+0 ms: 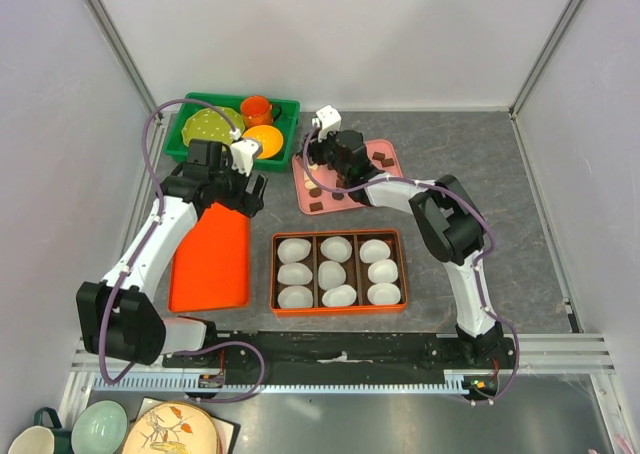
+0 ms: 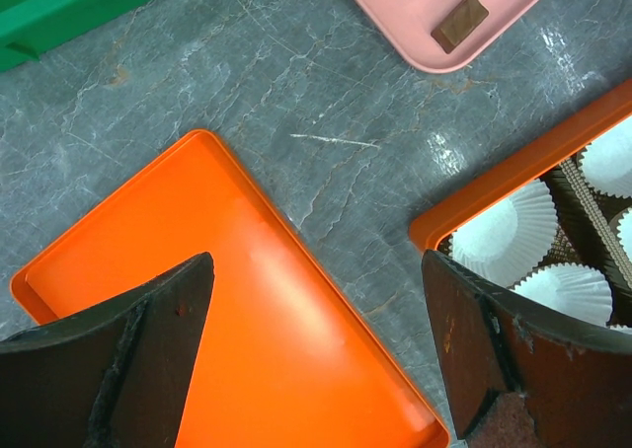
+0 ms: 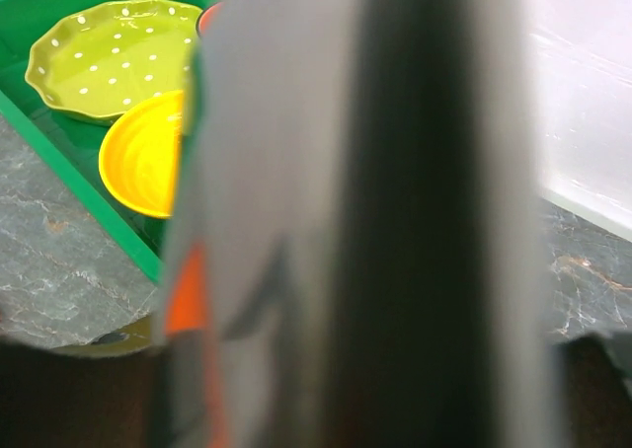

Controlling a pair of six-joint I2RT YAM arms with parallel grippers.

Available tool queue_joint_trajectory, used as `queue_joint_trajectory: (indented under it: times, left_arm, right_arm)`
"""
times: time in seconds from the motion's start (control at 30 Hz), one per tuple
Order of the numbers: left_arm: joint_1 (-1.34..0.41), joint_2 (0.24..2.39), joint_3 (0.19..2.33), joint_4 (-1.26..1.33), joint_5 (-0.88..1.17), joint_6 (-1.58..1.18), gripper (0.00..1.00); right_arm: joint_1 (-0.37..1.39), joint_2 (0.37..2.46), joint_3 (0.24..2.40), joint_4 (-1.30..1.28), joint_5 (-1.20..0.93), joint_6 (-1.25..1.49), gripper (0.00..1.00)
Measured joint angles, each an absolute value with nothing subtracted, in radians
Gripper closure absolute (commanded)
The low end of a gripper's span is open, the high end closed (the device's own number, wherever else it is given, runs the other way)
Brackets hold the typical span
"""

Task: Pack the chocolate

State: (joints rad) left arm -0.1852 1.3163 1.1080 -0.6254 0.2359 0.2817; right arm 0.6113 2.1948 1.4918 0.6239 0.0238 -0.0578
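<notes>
Small brown chocolate pieces lie on a pink tray at the back centre. Two pieces and the pink tray's corner show at the top of the left wrist view. An orange box holds white paper cups, and I see no chocolate in them. My left gripper is open and empty over the orange lid; its fingers stand wide apart. My right gripper is well above the pink tray's left part. Its wrist view is blocked by a blurred grey and dark shape, so its jaws are hidden.
A green bin at the back left holds a green dotted plate, a yellow bowl and an orange mug. The orange box's corner and its paper cups show at the right of the left wrist view.
</notes>
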Motion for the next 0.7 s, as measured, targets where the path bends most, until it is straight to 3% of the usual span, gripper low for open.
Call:
queue_joint_trajectory:
  times: [0.37, 0.7]
  left_arm:
    - [-0.185, 1.288, 1.106, -0.626, 0.236, 0.29, 0.07]
    - [-0.185, 1.288, 1.106, -0.63, 0.236, 0.29, 0.07]
  right_arm:
    - [0.611, 2.144, 1.43, 0.612, 0.023, -0.076, 0.41]
    - [0.611, 2.122, 1.401, 0.615, 0.024, -0.075, 0.58]
